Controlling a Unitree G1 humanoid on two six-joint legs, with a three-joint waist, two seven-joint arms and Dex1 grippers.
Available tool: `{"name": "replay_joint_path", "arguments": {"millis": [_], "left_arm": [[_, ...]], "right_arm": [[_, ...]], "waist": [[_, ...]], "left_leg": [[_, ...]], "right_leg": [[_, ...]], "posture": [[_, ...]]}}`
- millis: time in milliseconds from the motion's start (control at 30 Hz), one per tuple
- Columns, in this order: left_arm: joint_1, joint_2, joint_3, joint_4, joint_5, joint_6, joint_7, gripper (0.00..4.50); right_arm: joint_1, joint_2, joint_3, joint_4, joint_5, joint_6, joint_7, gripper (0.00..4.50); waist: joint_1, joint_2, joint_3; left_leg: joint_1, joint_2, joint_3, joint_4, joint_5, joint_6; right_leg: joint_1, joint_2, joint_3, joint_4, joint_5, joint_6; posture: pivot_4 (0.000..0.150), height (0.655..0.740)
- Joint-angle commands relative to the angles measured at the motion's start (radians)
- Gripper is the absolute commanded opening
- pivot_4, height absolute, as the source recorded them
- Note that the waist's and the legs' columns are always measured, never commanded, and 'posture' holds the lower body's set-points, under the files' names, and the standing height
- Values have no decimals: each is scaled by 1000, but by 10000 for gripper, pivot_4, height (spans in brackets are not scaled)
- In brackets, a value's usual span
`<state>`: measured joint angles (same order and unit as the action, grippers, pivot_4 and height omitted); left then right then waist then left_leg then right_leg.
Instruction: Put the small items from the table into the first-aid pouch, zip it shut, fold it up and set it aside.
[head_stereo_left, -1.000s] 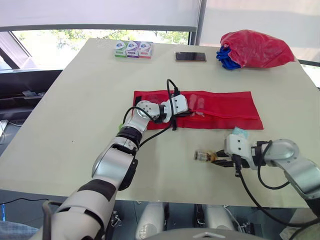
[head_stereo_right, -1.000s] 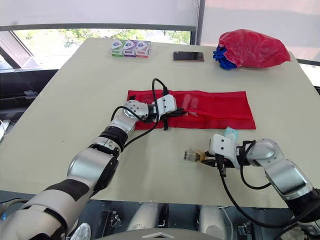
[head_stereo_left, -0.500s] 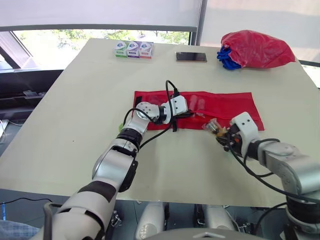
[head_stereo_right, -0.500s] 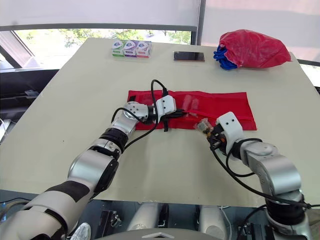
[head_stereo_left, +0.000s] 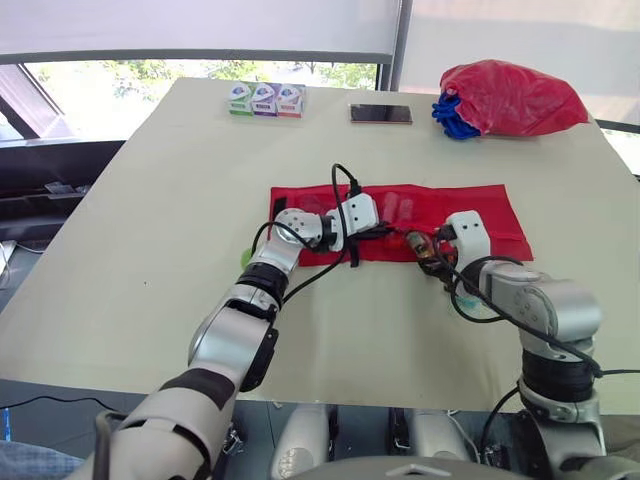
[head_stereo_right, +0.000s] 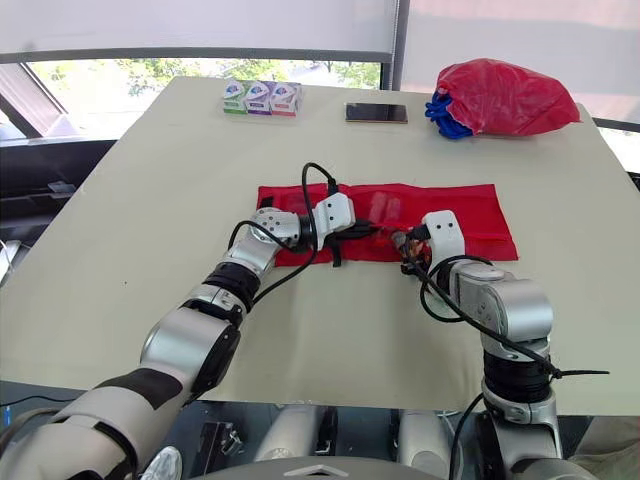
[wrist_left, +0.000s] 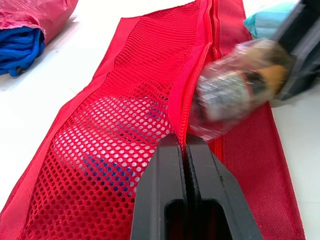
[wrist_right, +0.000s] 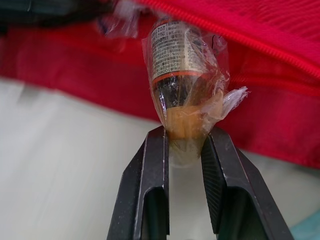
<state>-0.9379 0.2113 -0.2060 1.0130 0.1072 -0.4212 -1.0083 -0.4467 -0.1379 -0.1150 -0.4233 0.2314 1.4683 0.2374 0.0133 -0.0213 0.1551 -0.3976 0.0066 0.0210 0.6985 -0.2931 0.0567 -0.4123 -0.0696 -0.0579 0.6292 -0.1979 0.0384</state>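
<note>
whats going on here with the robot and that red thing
The robot is filling a red first-aid pouch laid flat on the table. Its left gripper is shut on the edge of the mesh pocket beside the zip, holding it open. Its right gripper holds a small wrapped bottle at that opening, not yet inside.

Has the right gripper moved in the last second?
Yes. The right gripper carried the small plastic-wrapped bottle from the beige table up to the long red fabric pouch's near edge.

The pouch (head_stereo_left: 495, 205) was red with dotted mesh; the vial (wrist_right: 180, 65) amber, orange-banded, clear-wrapped; the bench (head_stereo_left: 150, 200) cream.
</note>
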Motion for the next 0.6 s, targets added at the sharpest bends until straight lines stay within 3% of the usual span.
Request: {"name": "replay_joint_path", "arguments": {"millis": [33, 367, 600], "left_arm": [[7, -12, -2, -53, -18, 3, -15, 0], [13, -24, -10, -60, -14, 2, -31, 0], [14, -21, -13, -60, -11, -2, -40, 0]], "right_arm": [[-55, 78, -78, -8, -7, -2, -63, 3527], [-107, 193, -71, 119, -53, -124, -179, 3527], [-169, 295, -159, 250, -56, -287, -280, 3527]], "waist": [[0, 0, 0], [-2, 1, 0], [-6, 2, 0]], "left_leg": [[0, 0, 0, 0, 0, 0], [0, 0, 0, 0, 0, 0], [1, 0, 0, 0, 0, 0]], "right_leg": [[0, 0, 0, 0, 0, 0], [0, 0, 0, 0, 0, 0], [0, 1, 0, 1, 0, 0]], "posture": [[1500, 7400], [1500, 7400], [1500, 7400]]}}
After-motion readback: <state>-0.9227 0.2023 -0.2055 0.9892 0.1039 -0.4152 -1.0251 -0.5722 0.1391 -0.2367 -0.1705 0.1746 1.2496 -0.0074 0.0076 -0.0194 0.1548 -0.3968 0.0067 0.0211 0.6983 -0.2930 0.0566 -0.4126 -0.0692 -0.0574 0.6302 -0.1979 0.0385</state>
